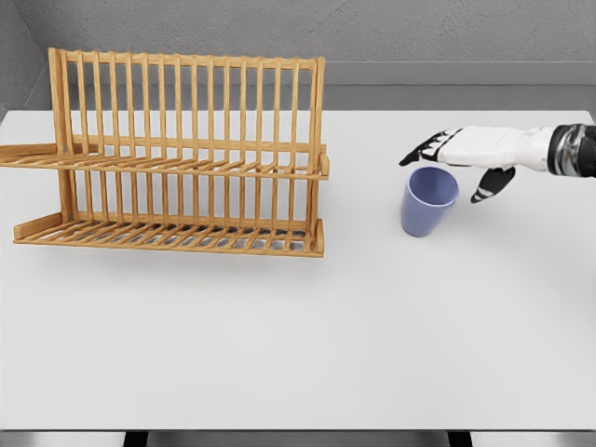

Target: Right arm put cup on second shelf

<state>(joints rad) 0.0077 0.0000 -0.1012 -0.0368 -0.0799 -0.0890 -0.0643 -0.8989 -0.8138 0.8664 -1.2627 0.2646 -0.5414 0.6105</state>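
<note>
You're at the reach step: your right hand [463, 158] hovers, fingers spread and empty, just above the blue cup [428, 200]. Next, I judge, close around it before lifting toward the rack [186, 158].

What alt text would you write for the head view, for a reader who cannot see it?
The right hand, fingers open, hovers above a blue cup standing on a white table. To the cup's left stands an empty two-level wooden dish rack.

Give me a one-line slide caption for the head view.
Right hand open beside the upright blue plastic cup on the white table, right of the empty two-tier wooden dish rack.
</note>
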